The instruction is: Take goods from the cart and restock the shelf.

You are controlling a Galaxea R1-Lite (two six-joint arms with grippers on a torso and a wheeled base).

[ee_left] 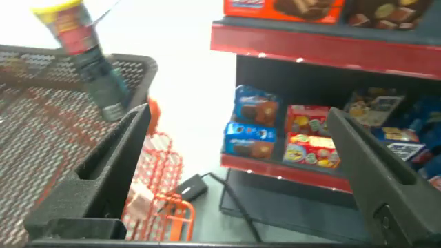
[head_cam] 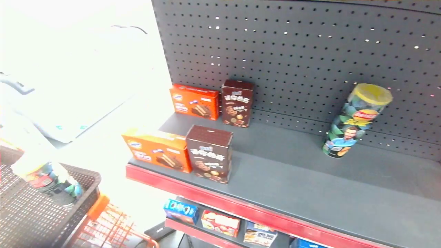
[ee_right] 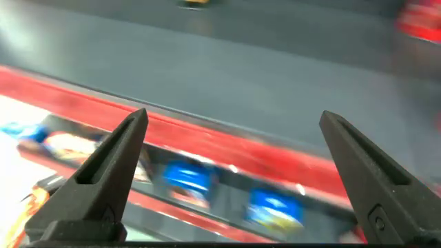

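**Ana:** Where is the thing to pick up?

**Ben:** It is a chip can (head_cam: 48,179) with a yellow lid. It sits in the cart (head_cam: 31,220), in the lower left of the head view, and it leans a bit.

**Ana:** Is a gripper holding it?

**Ben:** No. The left gripper (ee_left: 238,117) has its fingers wide apart with nothing between them. The chip can is off to one side of it.

**Ana:** And the other one?

**Ben:** The right gripper (ee_right: 234,116) has its fingers apart too, and they hold nothing. It hangs by the red front edge of the shelf (head_cam: 293,179).

**Ana:** What is on the shelf?

**Ben:** Two orange boxes (head_cam: 194,101) and two brown boxes (head_cam: 237,103), in the middle left of the head view. The other can (head_cam: 355,120) stands well apart from them at the right, by the back wall.

**Ana:** So which step is this?

**Ben:** I think it is the pick-up step. The chip can is not grabbed yet.

**Ana:** What comes next?

**Ben:** I think the left gripper must line up with the chip can, put one finger on each side, and squeeze. The can leans, so the gripper may have to tilt too. Then it can lift the can out and stand it on a bare part of the shelf, maybe beside the other can.
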